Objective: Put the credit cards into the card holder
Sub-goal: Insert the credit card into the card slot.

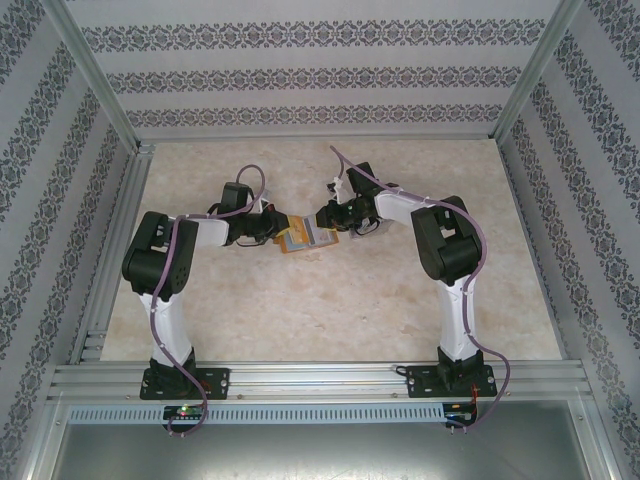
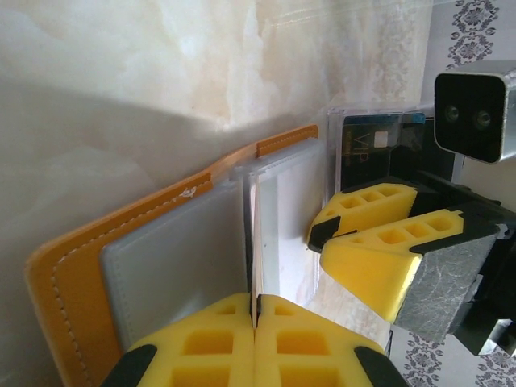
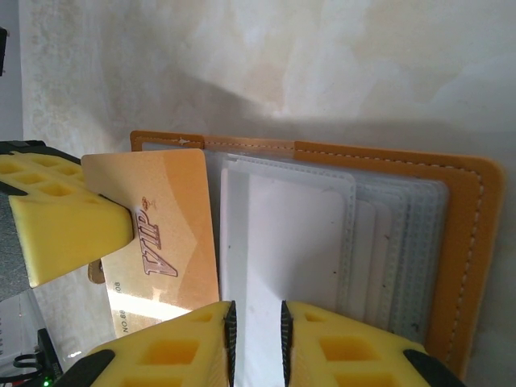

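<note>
The orange-tan card holder (image 1: 292, 243) lies open at mid-table, its clear sleeves fanned out (image 3: 472, 242) (image 2: 64, 274). My left gripper (image 1: 278, 235) (image 2: 256, 300) is shut on a gold credit card lettered VIP (image 3: 161, 218), which the left wrist view sees edge-on (image 2: 251, 242) over the holder's fold. My right gripper (image 1: 328, 222) (image 3: 256, 310) faces it from the other side. Its jaws stand a little apart, with a white sleeve (image 3: 282, 234) between the pads. A dark card face lettered VIP (image 2: 379, 139) shows behind the right gripper's fingers (image 2: 371, 270).
The beige marbled tabletop (image 1: 330, 320) stretches bare in front of the arms. Patterned walls (image 1: 320, 80) and an aluminium frame (image 1: 110, 270) close the table in on three sides. The right wrist's camera block (image 2: 476, 117) hangs close to my left gripper.
</note>
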`<state>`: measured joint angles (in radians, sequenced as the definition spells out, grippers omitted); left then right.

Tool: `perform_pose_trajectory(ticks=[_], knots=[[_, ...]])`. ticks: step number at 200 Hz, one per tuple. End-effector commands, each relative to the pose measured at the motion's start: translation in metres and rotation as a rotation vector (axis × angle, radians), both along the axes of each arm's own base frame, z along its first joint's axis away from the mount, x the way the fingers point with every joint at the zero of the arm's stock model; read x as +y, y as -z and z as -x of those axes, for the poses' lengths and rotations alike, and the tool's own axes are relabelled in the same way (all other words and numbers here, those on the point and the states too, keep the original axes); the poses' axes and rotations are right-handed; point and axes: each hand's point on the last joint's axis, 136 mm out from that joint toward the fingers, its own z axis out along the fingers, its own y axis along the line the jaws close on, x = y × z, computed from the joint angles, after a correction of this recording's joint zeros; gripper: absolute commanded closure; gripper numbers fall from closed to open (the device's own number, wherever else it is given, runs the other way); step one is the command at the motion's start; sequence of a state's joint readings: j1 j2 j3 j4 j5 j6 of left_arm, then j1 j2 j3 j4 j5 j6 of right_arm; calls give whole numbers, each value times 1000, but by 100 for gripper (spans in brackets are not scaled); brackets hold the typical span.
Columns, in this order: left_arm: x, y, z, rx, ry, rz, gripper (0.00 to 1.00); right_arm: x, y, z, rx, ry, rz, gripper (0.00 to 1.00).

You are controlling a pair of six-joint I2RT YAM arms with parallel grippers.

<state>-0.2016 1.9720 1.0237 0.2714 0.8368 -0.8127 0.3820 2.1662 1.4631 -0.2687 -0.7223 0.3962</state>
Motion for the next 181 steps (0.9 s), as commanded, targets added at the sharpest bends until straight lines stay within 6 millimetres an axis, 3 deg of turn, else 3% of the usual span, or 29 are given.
perform_pose_trajectory(ticks=[1,71,149,181], knots=[[-7,-7,-9,-43,14,25,100,-10,22,11,56,16,64,74],[-17,5,-10,-27,43,31,100,-13,20,9,55,19,62,74],[-29,12,2,12,85,57,100,-13,19,8,56,17,61,74],[-26,15,10,32,86,37,100,-13,17,8,53,18,64,74]])
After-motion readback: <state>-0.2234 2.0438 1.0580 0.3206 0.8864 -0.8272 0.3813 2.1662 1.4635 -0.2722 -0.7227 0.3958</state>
